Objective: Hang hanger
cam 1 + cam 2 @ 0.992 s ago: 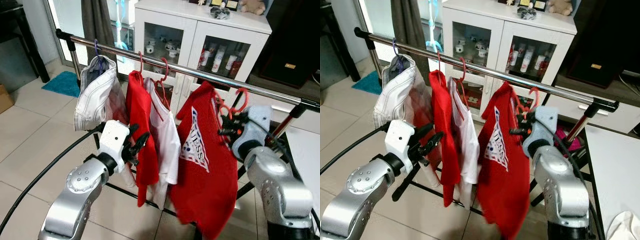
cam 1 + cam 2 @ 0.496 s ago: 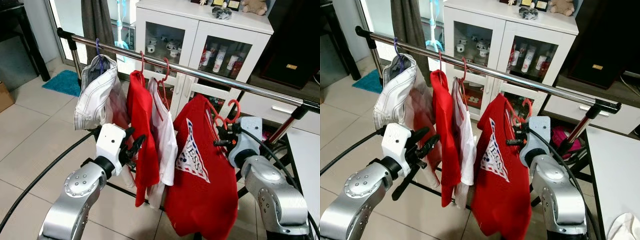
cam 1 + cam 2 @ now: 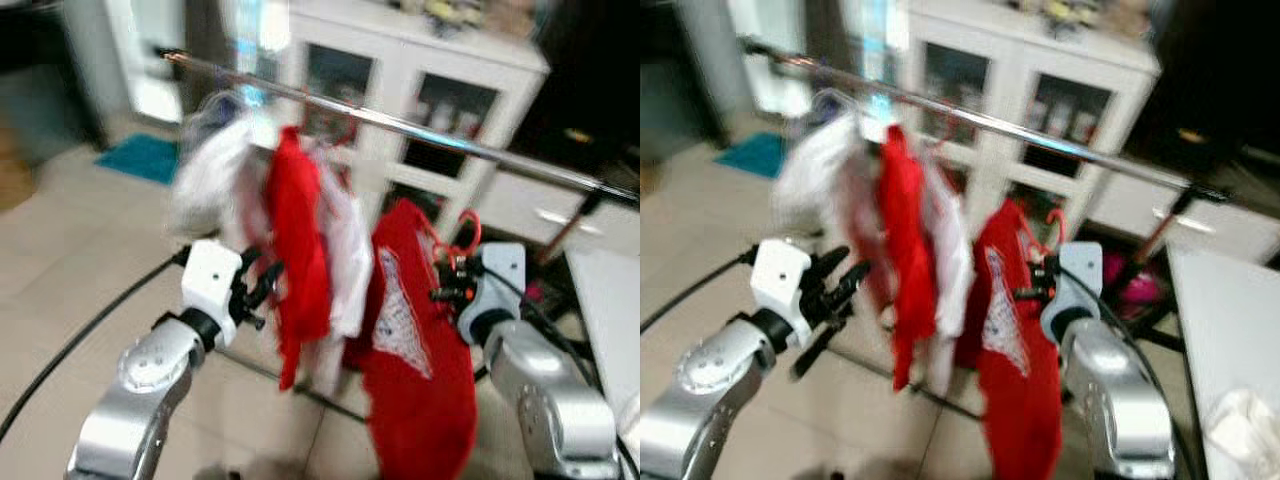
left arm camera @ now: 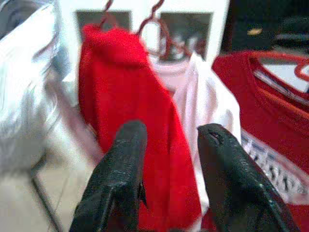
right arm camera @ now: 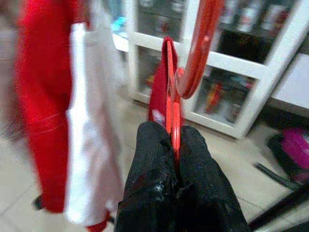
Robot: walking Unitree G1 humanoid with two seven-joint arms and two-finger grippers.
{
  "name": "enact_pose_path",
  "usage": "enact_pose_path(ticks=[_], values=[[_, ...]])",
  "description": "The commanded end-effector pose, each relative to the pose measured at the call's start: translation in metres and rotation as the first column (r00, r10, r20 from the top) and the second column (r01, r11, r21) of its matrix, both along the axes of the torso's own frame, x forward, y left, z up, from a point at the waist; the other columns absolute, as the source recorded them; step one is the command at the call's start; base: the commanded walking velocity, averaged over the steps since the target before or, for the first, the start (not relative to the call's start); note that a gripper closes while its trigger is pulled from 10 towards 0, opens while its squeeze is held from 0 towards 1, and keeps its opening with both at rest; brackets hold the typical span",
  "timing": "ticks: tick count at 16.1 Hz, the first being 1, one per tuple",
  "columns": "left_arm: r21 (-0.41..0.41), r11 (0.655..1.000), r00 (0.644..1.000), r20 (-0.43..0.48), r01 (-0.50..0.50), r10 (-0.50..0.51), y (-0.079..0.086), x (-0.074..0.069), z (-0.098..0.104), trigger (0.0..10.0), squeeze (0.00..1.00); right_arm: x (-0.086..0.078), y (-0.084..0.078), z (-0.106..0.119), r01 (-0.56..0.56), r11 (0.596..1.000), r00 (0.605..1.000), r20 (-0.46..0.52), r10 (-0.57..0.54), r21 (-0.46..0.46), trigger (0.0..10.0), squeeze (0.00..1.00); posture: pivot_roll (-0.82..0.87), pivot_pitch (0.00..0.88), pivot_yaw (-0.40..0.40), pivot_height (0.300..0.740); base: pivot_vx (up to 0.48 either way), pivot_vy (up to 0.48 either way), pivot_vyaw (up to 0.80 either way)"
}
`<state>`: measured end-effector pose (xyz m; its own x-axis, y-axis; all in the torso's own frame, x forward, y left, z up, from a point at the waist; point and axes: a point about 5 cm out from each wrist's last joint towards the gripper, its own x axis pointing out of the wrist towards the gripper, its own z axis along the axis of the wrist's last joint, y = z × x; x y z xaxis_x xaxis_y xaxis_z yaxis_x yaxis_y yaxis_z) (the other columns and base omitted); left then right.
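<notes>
- Head views, blurred: red hanger (image 3: pixel 462 232) with red printed T-shirt (image 3: pixel 415 370) carried below chrome rail (image 3: pixel 470 148), not yet hooked.
- Left wrist: left gripper (image 4: pixel 169 159) spread, empty, facing hung red garment (image 4: pixel 130 111).
- Right wrist: right gripper (image 5: pixel 175 145) pinching the hanger; next, probably carrying it away from rail.
</notes>
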<state>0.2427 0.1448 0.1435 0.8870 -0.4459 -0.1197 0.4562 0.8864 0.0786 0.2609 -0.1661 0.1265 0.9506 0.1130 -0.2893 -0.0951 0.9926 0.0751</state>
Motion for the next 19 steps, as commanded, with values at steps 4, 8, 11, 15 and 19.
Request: enact_pose_path(ticks=[4, 8, 11, 15, 19], values=[[0.004, 1.0, 1.0, -0.007, 0.019, -0.019, -0.0014, 0.0011, 0.0011, 10.0, 0.0, -0.0006, 0.0003, 0.0066, 0.016, 1.0, 0.999, 0.036, -0.017, 0.002, 0.0, 0.0, -0.09, 0.0, -0.079, 0.74, -0.248, 0.0, 0.0], [-0.004, 1.0, 1.0, 0.002, 0.014, -0.014, -0.001, 0.0023, 0.0036, 10.0, 0.0, 0.0001, -0.0009, 0.0064, 0.018, 1.0, 0.999, 0.031, -0.018, 0.0, 0.0, 0.0, -0.08, 0.0, -0.094, 0.74, -0.061, 0.0, 0.0], [-0.001, 1.0, 1.0, 0.004, 0.007, -0.007, -0.0008, 0.0014, 0.0039, 10.0, 0.0, 0.0008, -0.0007, 0.0069, 0.011, 1.0, 1.0, 0.029, -0.011, -0.003, 0.0, 0.0, -0.08, 0.0, -0.097, 0.74, 0.0, 0.0, 0.0], [-0.01, 1.0, 1.0, -0.007, 0.009, -0.009, -0.0013, -0.0007, 0.0033, 10.0, 0.0, -0.0001, -0.0018, 0.0056, 0.007, 1.0, 1.0, 0.02, -0.007, -0.005, 0.0, 0.0, -0.08, 0.0, -0.103, 0.74, 0.0, 0.0, 0.0], [-0.014, 1.0, 1.0, -0.015, 0.008, -0.008, -0.001, -0.0024, 0.0024, 10.0, 0.0, -0.0012, -0.0023, 0.0044, -0.011, 1.0, 1.0, 0.007, 0.011, -0.012, 0.0, 0.0, -0.08, 0.0, -0.105, 0.74, 0.0, 0.161, 0.0]])
